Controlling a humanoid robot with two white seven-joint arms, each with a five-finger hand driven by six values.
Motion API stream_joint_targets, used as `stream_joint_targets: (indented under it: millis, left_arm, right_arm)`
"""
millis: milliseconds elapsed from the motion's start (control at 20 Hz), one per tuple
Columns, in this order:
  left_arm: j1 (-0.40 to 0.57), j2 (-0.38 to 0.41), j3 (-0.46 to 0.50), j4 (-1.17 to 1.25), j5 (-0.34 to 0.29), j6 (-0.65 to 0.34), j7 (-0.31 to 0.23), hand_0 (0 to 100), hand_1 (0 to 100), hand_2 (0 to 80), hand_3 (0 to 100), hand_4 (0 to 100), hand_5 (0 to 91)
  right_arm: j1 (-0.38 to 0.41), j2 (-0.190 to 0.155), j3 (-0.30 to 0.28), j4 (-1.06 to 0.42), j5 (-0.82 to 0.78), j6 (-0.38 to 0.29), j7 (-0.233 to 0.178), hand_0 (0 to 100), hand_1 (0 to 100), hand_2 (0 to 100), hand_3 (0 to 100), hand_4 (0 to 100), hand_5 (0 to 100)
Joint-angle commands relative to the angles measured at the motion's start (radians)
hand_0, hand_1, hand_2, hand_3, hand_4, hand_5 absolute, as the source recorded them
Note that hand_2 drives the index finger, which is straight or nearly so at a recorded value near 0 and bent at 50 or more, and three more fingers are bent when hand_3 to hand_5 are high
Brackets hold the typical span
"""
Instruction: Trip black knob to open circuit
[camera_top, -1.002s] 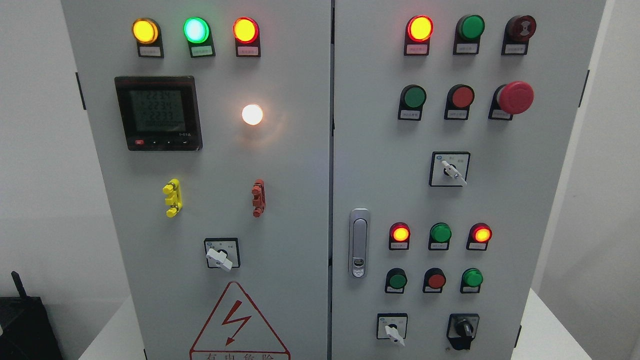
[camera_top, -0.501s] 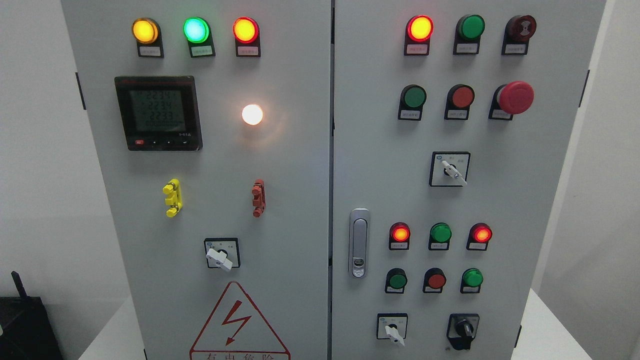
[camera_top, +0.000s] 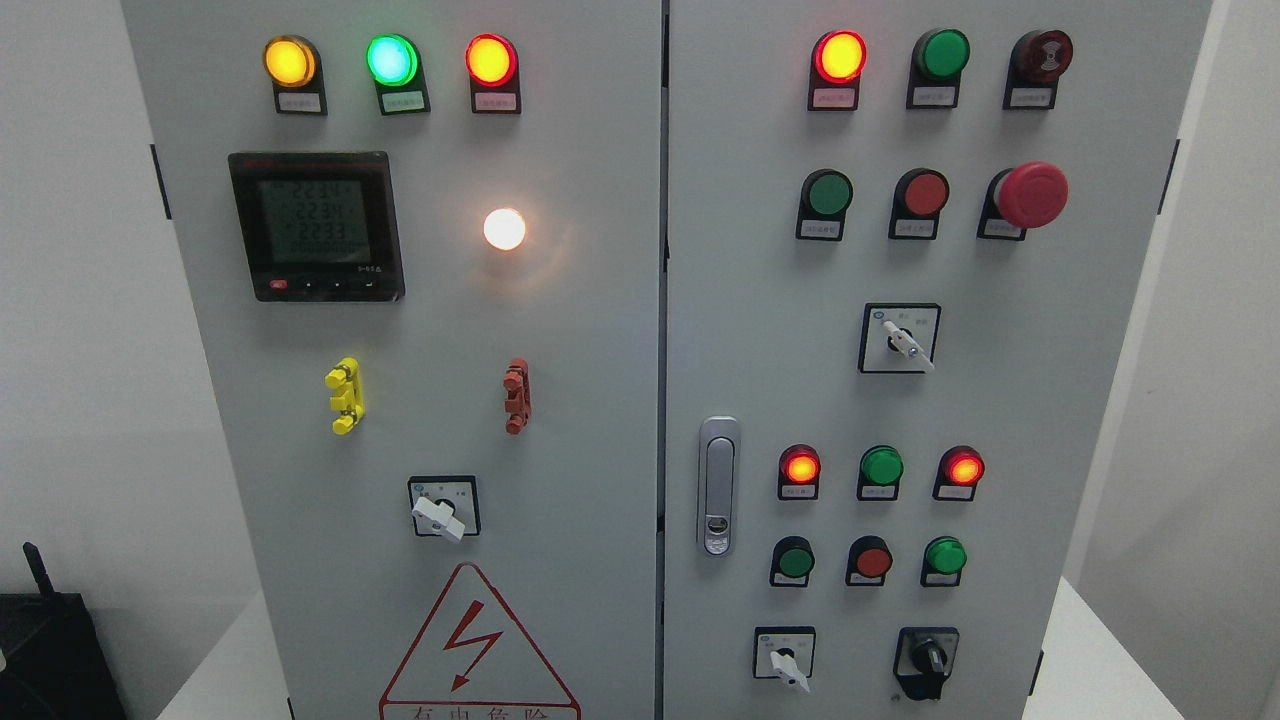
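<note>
**Operator:** Where is the thing you have to trip?

**Me:** The black knob (camera_top: 927, 660) sits on the right door of the cabinet (camera_top: 1080, 420), in its lowest row. I'll use the door latch (camera_top: 718, 487) as my landmark: the knob is below it and well off to its right, close to the bottom edge of the view. A white-handled selector (camera_top: 786, 662) lies between the two, just left of the knob, so I must not mistake one for the other.

**Operator:** What are your hands doing?

**Me:** Neither my left hand nor my right is in view, so I cannot tell whether the fingers are spread or curled. Nothing is touching the panel.

**Operator:** How do you expect it to handle?

**Me:** I judge it a rigid plastic rotary switch, fixed to the door, so weight is no matter. It should resist, then snap over on a spring detent. Its smooth surface may slip under my fingertips.

**Operator:** Where will you take hold?

**Me:** Across the raised central bar, a finger on each flat side, then twist. Pinching the round skirt would give poorer purchase. I would keep clear of the small pushbuttons above it, to the right of the latch.
</note>
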Motion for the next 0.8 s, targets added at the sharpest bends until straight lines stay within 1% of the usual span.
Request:
stream_joint_targets:
  millis: [0, 150, 351, 401, 501, 601, 752]
  left_arm:
    - [0.000, 0.000, -0.001, -0.020, 0.000, 0.000, -0.001, 12, 39, 0.0, 0, 0, 0.0]
    - [0.000, 0.000, 0.001, -0.020, 0.000, 0.000, -0.001, 12, 39, 0.0, 0, 0, 0.0]
    - [0.000, 0.000, -0.001, -0.020, 0.000, 0.000, -0.001, 12, 39, 0.0, 0, 0, 0.0]
    - [0.000, 0.000, 0.001, -0.020, 0.000, 0.000, -0.001, 12, 39, 0.0, 0, 0, 0.0]
    - [0.000, 0.000, -0.001, -0.020, 0.000, 0.000, -0.001, 12, 39, 0.0, 0, 0, 0.0]
    - [0.000, 0.000, -0.001, -0.020, 0.000, 0.000, -0.001, 12, 39, 0.0, 0, 0, 0.0]
    - [0.000, 0.000, -0.001, -0.020, 0.000, 0.000, -0.001, 12, 39, 0.0, 0, 0, 0.0]
  right_arm:
    - [0.014, -0.056, 0.023, -0.254, 0.031, -0.029, -0.002, 0, 12, 0, 0, 0, 0]
    - [0.016, -0.071, 0.021, -0.302, 0.031, -0.076, -0.007, 0, 12, 0, 0, 0, 0]
    - [0.024, -0.076, 0.020, -0.375, 0.028, -0.139, -0.008, 0, 12, 0, 0, 0, 0]
    - [0.028, -0.082, 0.018, -0.392, 0.028, -0.151, -0.018, 0, 12, 0, 0, 0, 0]
    - [0.033, -0.103, 0.016, -0.427, 0.028, -0.176, -0.048, 0, 12, 0, 0, 0, 0]
    - [0.033, -0.111, 0.013, -0.460, 0.028, -0.188, -0.055, 0, 13, 0, 2, 0, 0]
    - [0.028, -0.111, -0.013, -0.495, 0.028, -0.213, -0.061, 0, 13, 0, 6, 0, 0]
